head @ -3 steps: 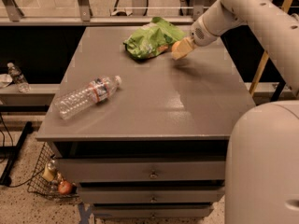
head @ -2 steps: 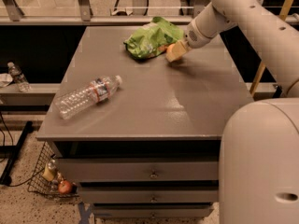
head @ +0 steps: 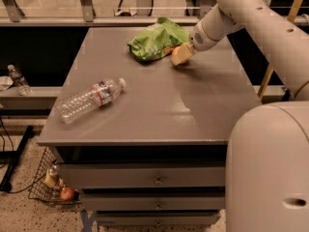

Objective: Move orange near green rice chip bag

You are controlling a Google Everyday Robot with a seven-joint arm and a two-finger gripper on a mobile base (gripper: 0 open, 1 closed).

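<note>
The green rice chip bag [head: 154, 40] lies wrinkled at the back middle of the grey table [head: 169, 110]. My gripper [head: 179, 56] reaches in from the upper right and sits low over the table, right at the bag's right edge. It is opening around the orange [head: 175, 52], which shows only as a small orange patch between the tan fingers, almost touching the bag. The rest of the orange is hidden by the fingers.
A clear plastic water bottle [head: 89, 99] lies on its side at the table's left. A second small bottle [head: 18, 79] stands on a ledge at the far left. A wire basket [head: 50, 185] holding a reddish fruit [head: 67, 193] sits on the floor below. My white body [head: 270, 168] fills the lower right.
My gripper has moved left with the orange, from a little right of the bag to right against the bag's right edge. The bottle and the bag have not moved.
</note>
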